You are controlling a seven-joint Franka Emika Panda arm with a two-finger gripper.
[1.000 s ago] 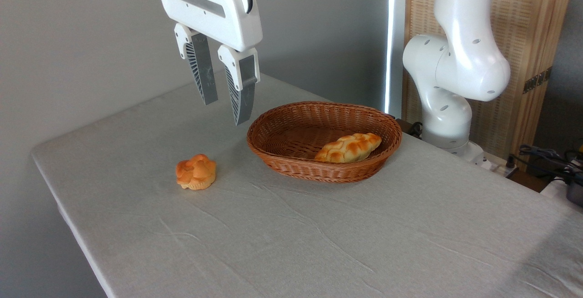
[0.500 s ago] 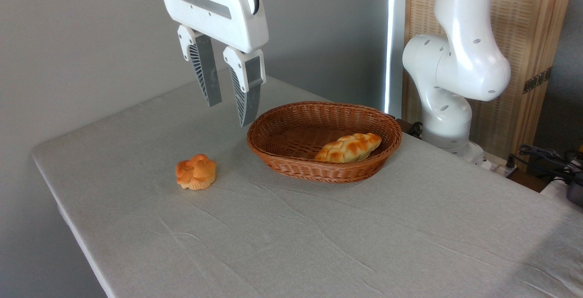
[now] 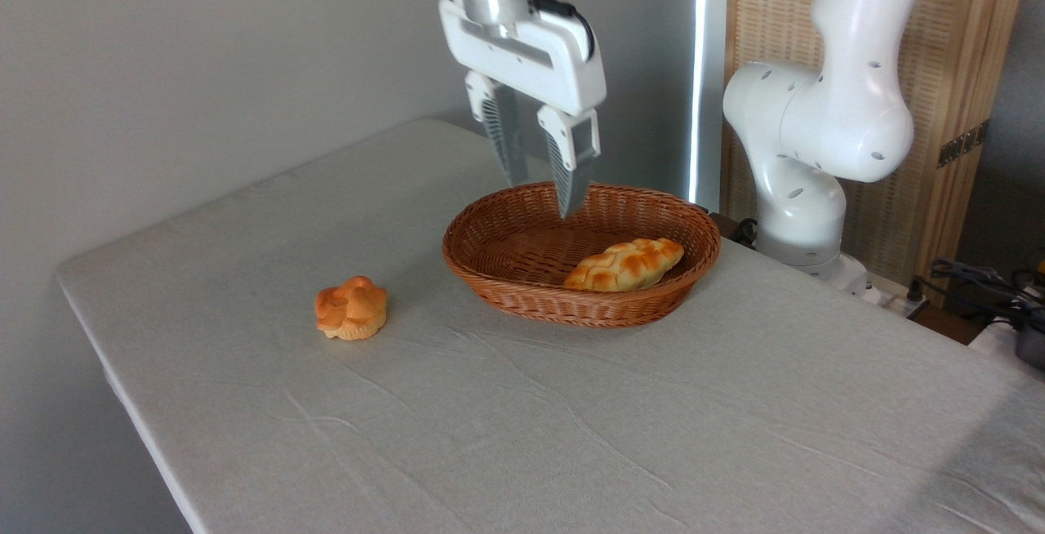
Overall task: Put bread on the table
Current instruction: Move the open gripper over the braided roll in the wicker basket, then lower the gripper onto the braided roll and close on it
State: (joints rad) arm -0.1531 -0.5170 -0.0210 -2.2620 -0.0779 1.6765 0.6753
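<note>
We are lining up over the basket [image 3: 522,269] for the bread [image 3: 625,264]

Our gripper [image 3: 544,198] is hanging empty, fingers wide open, above the basket's back rim; the bread is lying inside near the right wall (we should straddle the loaf crosswise).
</note>
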